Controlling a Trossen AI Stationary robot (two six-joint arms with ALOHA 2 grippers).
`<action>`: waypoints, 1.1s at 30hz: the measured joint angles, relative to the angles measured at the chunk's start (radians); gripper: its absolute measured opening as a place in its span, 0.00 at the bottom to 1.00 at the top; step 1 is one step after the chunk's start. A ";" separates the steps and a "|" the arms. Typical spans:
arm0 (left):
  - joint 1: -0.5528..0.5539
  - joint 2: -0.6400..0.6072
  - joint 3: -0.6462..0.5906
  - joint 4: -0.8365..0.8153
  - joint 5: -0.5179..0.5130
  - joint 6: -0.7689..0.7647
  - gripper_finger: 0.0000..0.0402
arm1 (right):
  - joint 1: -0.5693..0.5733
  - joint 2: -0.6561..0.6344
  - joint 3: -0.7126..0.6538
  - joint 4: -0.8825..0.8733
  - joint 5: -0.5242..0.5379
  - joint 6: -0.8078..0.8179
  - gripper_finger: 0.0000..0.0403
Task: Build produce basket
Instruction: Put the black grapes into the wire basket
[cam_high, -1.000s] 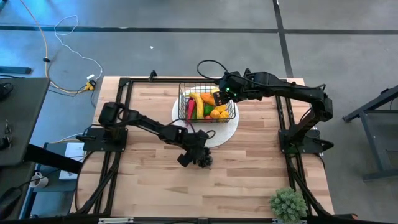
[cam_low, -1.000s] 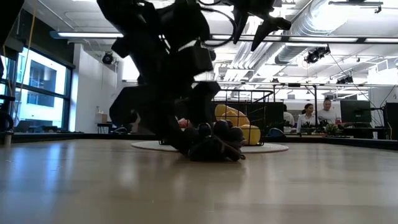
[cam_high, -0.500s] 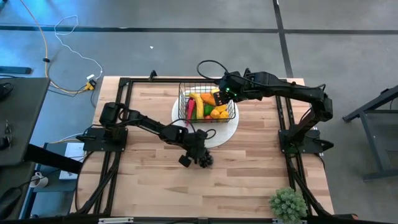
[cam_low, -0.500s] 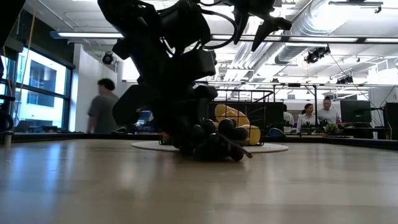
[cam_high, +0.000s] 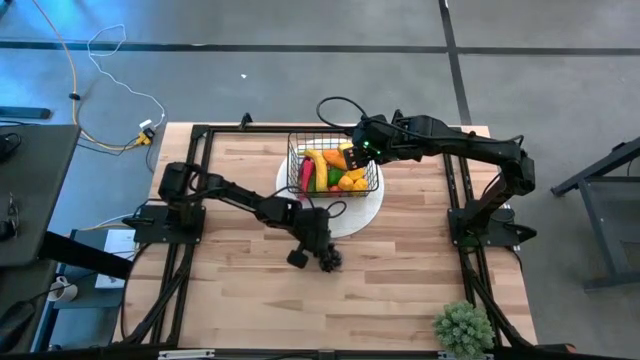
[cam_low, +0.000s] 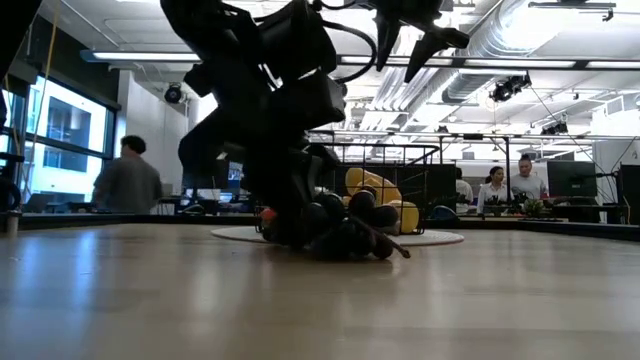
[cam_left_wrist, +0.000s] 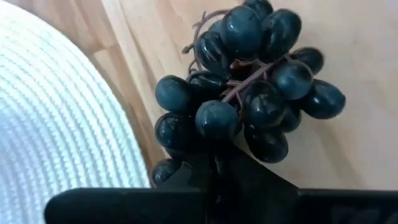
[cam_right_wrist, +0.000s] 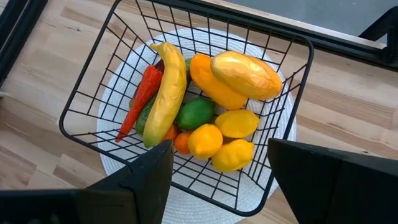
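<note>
1. We see the left tool (cam_high: 322, 255) just below the middle of the overhead frame, down on the desk (cam_high: 400, 290), closed on the grapes (cam_high: 331, 260).
2. The grapes lie on the wood just off the lower edge of the white plate (cam_high: 365, 215); the left wrist view shows the bunch (cam_left_wrist: 249, 93) beside the plate's rim (cam_left_wrist: 56, 124).
3. The basket (cam_high: 333, 167) stands on the plate at upper centre, holding a banana (cam_right_wrist: 166, 93), a red chili (cam_right_wrist: 140, 99), lemons (cam_right_wrist: 231, 152) and other produce.
4. The right tool (cam_high: 360, 150) hangs above the basket's right side, its fingers (cam_right_wrist: 137, 180) spread wide, holding nothing.
5. A green plant (cam_high: 462, 328) sits at the lower right.
</note>
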 joint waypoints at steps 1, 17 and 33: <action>0.004 -0.001 0.000 0.004 0.018 -0.011 0.01 | 0.000 0.000 0.000 0.000 0.000 0.000 0.60; 0.074 -0.145 0.000 0.015 0.145 -0.190 0.00 | 0.000 0.000 0.000 -0.032 0.062 0.000 0.60; 0.214 -0.350 0.001 0.029 -0.020 -0.315 0.00 | -0.075 -0.001 0.000 -0.033 0.096 -0.147 0.60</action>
